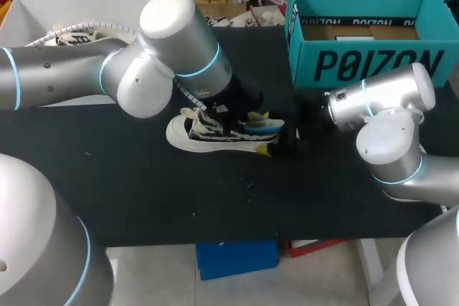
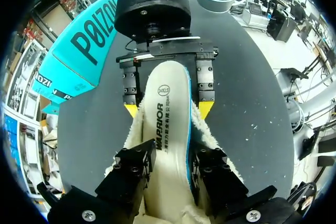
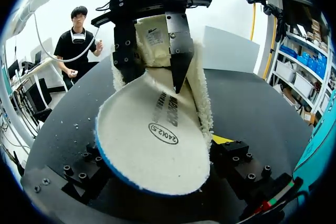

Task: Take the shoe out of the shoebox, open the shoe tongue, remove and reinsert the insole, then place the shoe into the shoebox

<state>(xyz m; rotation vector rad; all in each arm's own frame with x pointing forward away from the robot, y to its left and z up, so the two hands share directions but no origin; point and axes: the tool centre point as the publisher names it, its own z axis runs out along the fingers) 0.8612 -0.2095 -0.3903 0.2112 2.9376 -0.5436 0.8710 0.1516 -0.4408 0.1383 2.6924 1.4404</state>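
Insole (image 2: 168, 129), likely light and floppy, best pinched by its edges; right gripper (image 2: 168, 109) clamps shoe (image 1: 215, 130) at the heel; hold of left gripper (image 3: 153, 81) unclear.

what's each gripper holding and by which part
The left gripper is partly open, with its fingers either side of the insole. The right gripper sits at the heel end of the insole; grip cannot be told.

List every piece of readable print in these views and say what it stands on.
"POIZON": front of the teal shoebox.
"WARRIOR": along the insole.
"240(2.5)": in an oval on the insole.
Label on the tongue of the shoe and the strip of print along the shoebox rim: too small to read.
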